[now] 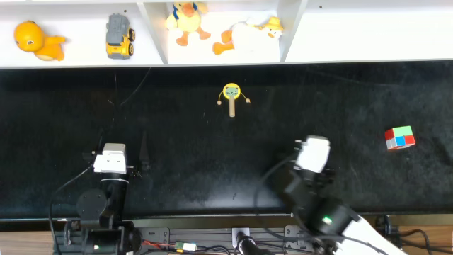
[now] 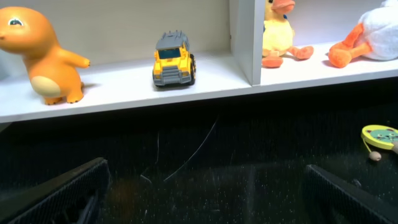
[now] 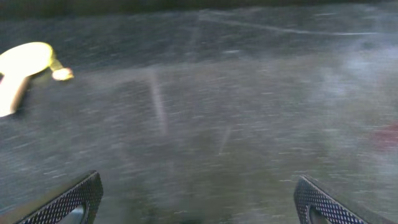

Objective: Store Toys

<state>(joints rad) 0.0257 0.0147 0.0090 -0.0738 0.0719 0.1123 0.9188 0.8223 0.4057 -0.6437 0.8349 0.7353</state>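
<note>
You have two toys lying out on the black tabletop mat (image 1: 340,106). A small yellow round-headed rattle drum with a pale wooden handle (image 1: 231,95) sits near the middle, close to the shelf edge. A small cube with red, green, blue and white faces (image 1: 400,137) sits well apart from it, towards the right side.

Along the far edge you have the white compartment shelf (image 1: 354,35). Its left bay holds an orange plastic dinosaur figure (image 1: 35,39) and a yellow and grey toy truck (image 1: 119,35), standing apart. The middle bay holds a yellow plush duck (image 1: 187,20) and a white plush duck with orange feet (image 1: 244,35), side by side.

Your left gripper (image 2: 205,171) hangs well above bare mat on the left, facing the shelf, fingers spread wide with nothing between them. Your right gripper (image 3: 199,183) is over bare mat between rattle and cube, also spread wide and carrying nothing.
</note>
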